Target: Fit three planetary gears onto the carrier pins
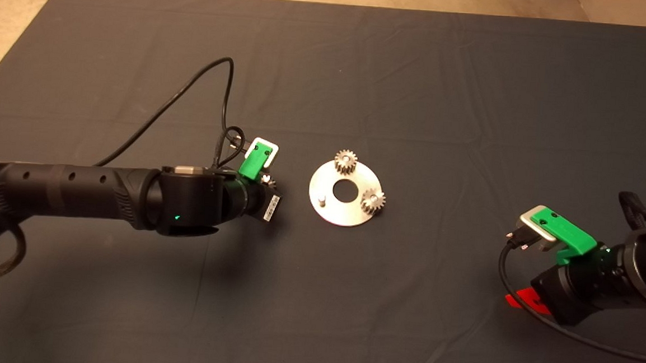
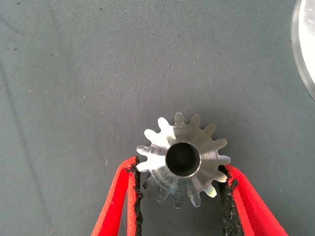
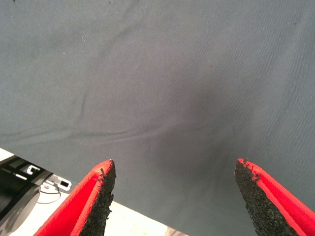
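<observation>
The silver carrier disc [image 1: 349, 205] lies mid-mat with three upright pins. Two planetary gears sit on pins: one [image 1: 345, 161] at the disc's far edge, one [image 1: 373, 201] at its right edge. The third pin [image 1: 322, 200], on the disc's left side, is bare. In the left wrist view a third gear [image 2: 183, 158] sits between the pads of my left gripper [image 2: 183, 174], which is shut on it above the mat; the disc's rim [image 2: 304, 46] shows at that picture's edge. In the head view the left arm's wrist [image 1: 255, 191] hovers just left of the disc. My right gripper [image 3: 174, 172] stands open at the mat's lower right.
A black cable [image 1: 194, 92] loops over the mat behind the left arm. The right arm [image 1: 587, 270] rests near the mat's right edge with a cable [image 1: 572, 331] trailing below it. Bare floor [image 1: 8, 16] shows beyond the mat's far-left corner.
</observation>
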